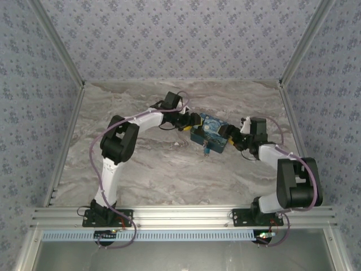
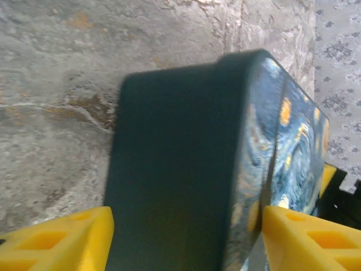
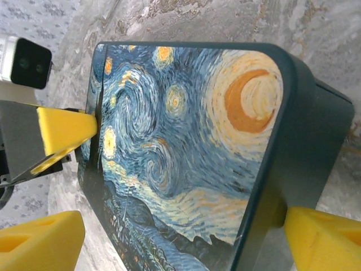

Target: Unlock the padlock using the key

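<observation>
A box printed with a blue-and-yellow starry night lies mid-table between my two grippers. My left gripper is at its left end. In the left wrist view the box's dark side spans the whole gap of that gripper, and both yellow fingers lie against it. My right gripper straddles the right end, open, with a strip of table between its left finger and the box. A tiny teal padlock seems to hang at the box's front edge. The key is out of view.
The marble-patterned tabletop is walled by patterned panels on three sides. An aluminium rail with both arm bases runs along the near edge. The left gripper's yellow finger shows against the box's far edge in the right wrist view.
</observation>
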You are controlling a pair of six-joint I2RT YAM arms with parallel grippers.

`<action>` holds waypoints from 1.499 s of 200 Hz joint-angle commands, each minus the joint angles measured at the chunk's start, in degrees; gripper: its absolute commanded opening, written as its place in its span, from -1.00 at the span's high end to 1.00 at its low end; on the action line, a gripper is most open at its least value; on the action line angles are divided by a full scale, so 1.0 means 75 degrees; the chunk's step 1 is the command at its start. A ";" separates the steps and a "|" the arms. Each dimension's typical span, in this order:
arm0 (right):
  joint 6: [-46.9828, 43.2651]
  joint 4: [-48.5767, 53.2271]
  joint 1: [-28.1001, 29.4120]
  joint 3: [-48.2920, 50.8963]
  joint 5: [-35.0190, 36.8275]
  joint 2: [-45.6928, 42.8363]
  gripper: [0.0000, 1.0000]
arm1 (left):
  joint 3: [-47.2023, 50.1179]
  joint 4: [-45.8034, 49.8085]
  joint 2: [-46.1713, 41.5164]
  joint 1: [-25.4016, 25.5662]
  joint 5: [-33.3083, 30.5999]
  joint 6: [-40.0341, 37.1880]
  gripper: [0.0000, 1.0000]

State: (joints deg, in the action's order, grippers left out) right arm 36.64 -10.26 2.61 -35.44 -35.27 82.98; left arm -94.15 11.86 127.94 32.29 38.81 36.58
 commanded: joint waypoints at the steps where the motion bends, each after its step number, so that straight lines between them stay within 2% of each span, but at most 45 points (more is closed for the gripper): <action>1: -0.0636 0.0208 0.0195 -0.0651 -0.0592 0.0398 -0.83 | 0.0377 0.0205 -0.0203 0.0005 -0.0077 -0.0312 -0.31; 58: -0.0704 -0.0700 0.0657 -0.1417 -0.1047 0.1525 -0.80 | 0.2837 -0.0788 -0.1510 -0.0251 -0.0623 -0.0018 -0.22; 83: -0.0765 -0.0923 0.0669 -0.1475 -0.0756 0.1570 -0.80 | 0.3829 -0.1332 -0.1987 -0.0388 -0.0762 0.0302 -0.23; 126: -0.1135 -0.0647 0.0267 -0.1068 -0.0214 0.0514 -0.85 | 0.4550 -0.1817 -0.2655 -0.0626 -0.0818 0.0556 -0.52; 155: -0.1303 -0.0442 0.0187 -0.0442 -0.0419 -0.0375 -0.84 | 0.4808 -0.1866 -0.3472 -0.0923 -0.0903 0.0552 -0.76; 185: -0.1141 -0.0820 0.0739 0.0494 -0.0367 -0.1076 -0.81 | 0.5206 -0.1862 -0.4607 -0.1220 -0.1178 0.0540 -0.98; 209: -0.0719 -0.1794 0.1500 0.1231 -0.0121 -0.1204 -0.75 | 0.5590 -0.1793 -0.5519 -0.1380 -0.1497 0.0482 -0.99; 241: -0.0452 -0.2754 0.2352 0.1666 0.0291 -0.0678 -0.72 | 0.6009 -0.1706 -0.6445 -0.1538 -0.1826 0.0489 -0.99; 262: -0.0141 -0.3749 0.2470 0.1737 0.0134 0.0056 -0.64 | 0.6126 -0.1602 -0.6719 -0.1587 -0.1858 0.0466 -0.99; 300: 0.0209 -0.4869 0.2630 0.1475 0.0109 0.1340 -0.61 | 0.6273 -0.1510 -0.6835 -0.1610 -0.1877 0.0473 -0.99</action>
State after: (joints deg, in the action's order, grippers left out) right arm 35.18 -37.63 21.56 -23.16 -34.74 88.31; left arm -48.34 -0.97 78.30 20.60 25.61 40.99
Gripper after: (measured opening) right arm 0.809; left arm 0.994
